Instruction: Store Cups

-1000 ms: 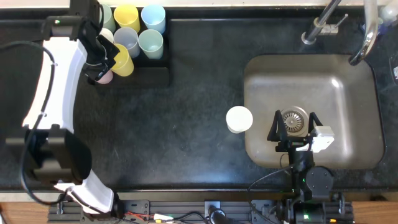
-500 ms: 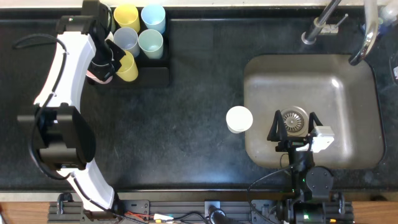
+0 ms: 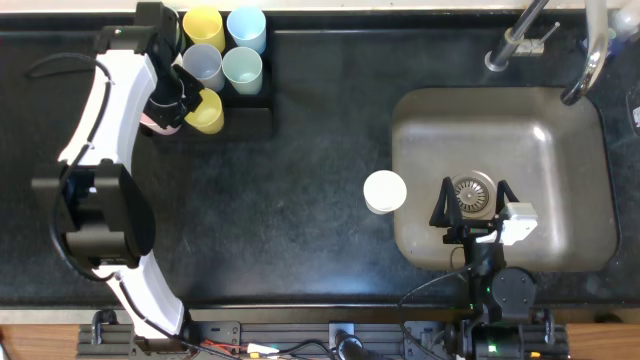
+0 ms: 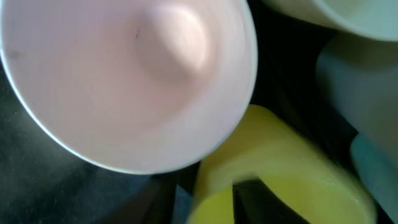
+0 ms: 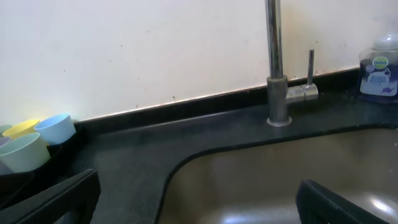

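The left gripper [image 3: 190, 102] pinches the rim of the yellow cup [image 3: 208, 113], with a pink cup [image 4: 124, 81] just beside its fingers. The right gripper [image 3: 474, 208] is spread wide and empty.

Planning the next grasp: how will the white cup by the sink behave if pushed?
The white cup looks like plastic, so probably light and quick to slide on the smooth counter. It stands at the sink rim, so a push that way might tip it in.

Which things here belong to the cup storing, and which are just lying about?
Job: yellow cup in left pincer; pink cup; racked cups; black tray; white cup.
Lying about: sink; faucet; soap bottle.
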